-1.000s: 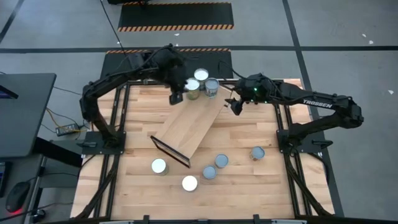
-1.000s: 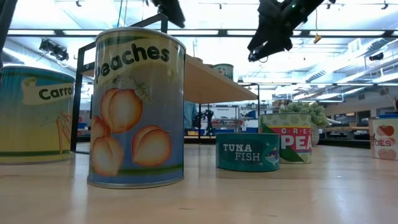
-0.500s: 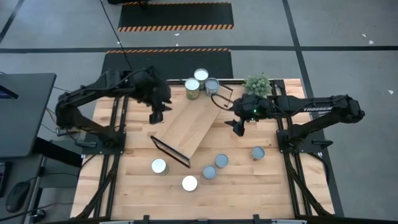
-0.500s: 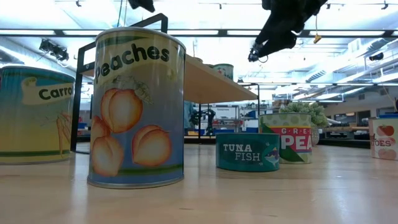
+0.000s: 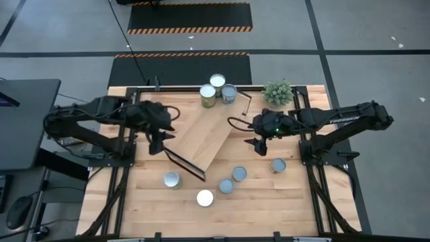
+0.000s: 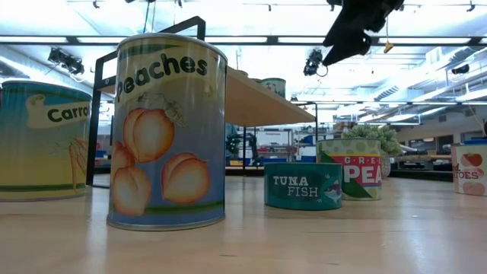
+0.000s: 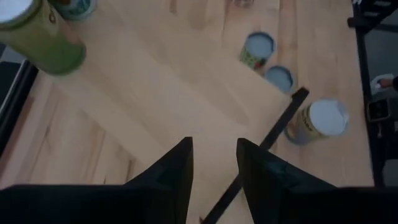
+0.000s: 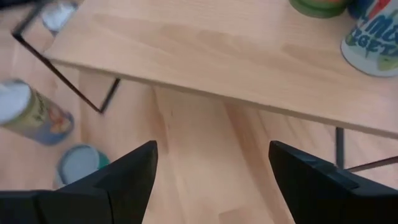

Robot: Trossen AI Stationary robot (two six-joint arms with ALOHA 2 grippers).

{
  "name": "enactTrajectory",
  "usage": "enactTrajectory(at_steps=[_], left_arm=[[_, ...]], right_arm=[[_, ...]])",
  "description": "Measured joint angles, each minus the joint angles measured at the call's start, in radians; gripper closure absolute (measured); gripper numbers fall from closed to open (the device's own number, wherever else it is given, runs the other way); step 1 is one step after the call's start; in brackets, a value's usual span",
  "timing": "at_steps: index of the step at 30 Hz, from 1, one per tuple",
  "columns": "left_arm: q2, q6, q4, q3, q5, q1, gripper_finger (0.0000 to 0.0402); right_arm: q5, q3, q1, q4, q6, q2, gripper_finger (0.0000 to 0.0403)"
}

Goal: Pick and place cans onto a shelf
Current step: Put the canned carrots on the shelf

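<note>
The shelf, a light-wood board on black frame ends, lies slantwise in the table's middle. Three cans stand at its far end; the right wrist view shows parts of all three on the board. Several cans stand on the table near the front: Carrots, Peaches, tuna, peas and one more. My left gripper hovers by the shelf's left edge, fingers a little apart, empty. My right gripper hovers right of the shelf, wide open, empty.
A small green plant stands at the table's far right. In the low view the Peaches can and the Carrots can stand close to the camera. Bare tabletop lies on the left and the right front.
My left gripper has drawn back from the cans at the shelf's far end, going toward the table's left and near edges. My right gripper has left the shelf's far right corner and gone toward the near edge. The cans on the shelf have stayed put.
</note>
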Motion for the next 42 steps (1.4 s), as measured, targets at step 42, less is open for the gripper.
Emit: enactTrajectory(at_steps=[42], left_arm=[[-0.151, -0.505, 0.211, -0.501, 0.023, -0.608, 0.0153]], right_arm=[[0.164, 0.011, 0.176, 0.044, 0.513, 0.001, 0.0108]])
